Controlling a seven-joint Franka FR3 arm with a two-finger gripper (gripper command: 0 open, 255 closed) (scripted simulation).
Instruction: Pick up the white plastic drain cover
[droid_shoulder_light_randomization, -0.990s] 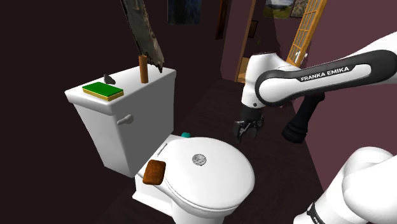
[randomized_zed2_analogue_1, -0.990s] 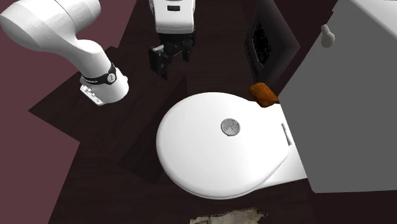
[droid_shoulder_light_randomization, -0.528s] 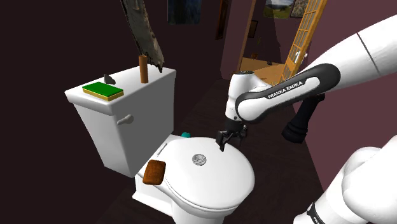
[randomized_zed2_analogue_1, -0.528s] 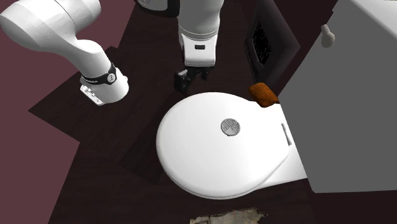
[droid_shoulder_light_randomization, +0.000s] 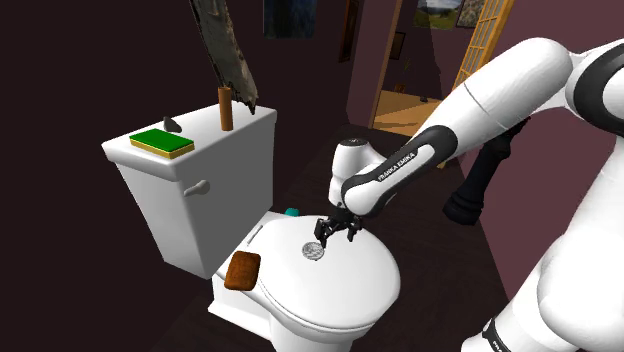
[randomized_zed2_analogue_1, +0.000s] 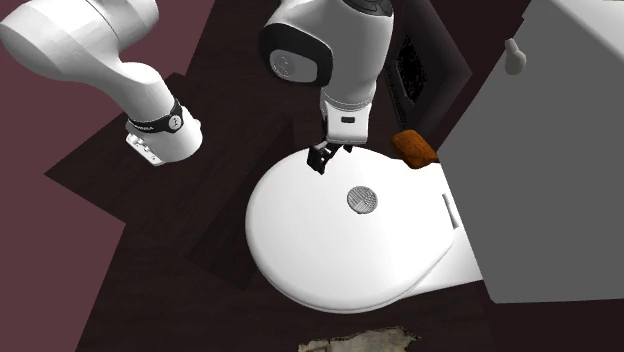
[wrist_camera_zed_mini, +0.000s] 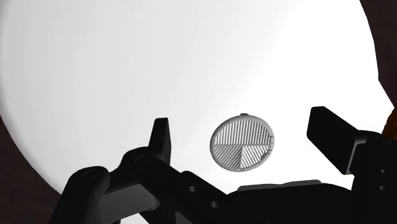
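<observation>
A small round grey drain cover (droid_shoulder_light_randomization: 313, 250) with a ribbed face lies flat on the closed white toilet lid (droid_shoulder_light_randomization: 350, 285), near the lid's middle (randomized_zed2_analogue_1: 363, 200). My black gripper (droid_shoulder_light_randomization: 335, 229) hovers just above the lid, slightly to the shoulder view's right of the cover, and in the second exterior view the gripper (randomized_zed2_analogue_1: 324, 156) sits to the cover's upper left. In the wrist view the cover (wrist_camera_zed_mini: 242, 141) shows between my two spread fingers (wrist_camera_zed_mini: 161, 137), which do not touch it. The gripper (wrist_camera_zed_mini: 245, 137) is open and holds nothing.
A brown block (droid_shoulder_light_randomization: 242, 270) rests on the lid's edge near the tank (droid_shoulder_light_randomization: 210, 190). On the tank top lie a green sponge (droid_shoulder_light_randomization: 161, 142), a dark small object (droid_shoulder_light_randomization: 172, 125) and a brown cylinder (droid_shoulder_light_randomization: 226, 108). Dark floor (randomized_zed2_analogue_1: 200, 230) surrounds the toilet.
The arm has swung toward the toilet and lowered; the gripper went from beside the bowl over the floor to just above the lid beside the drain cover.
</observation>
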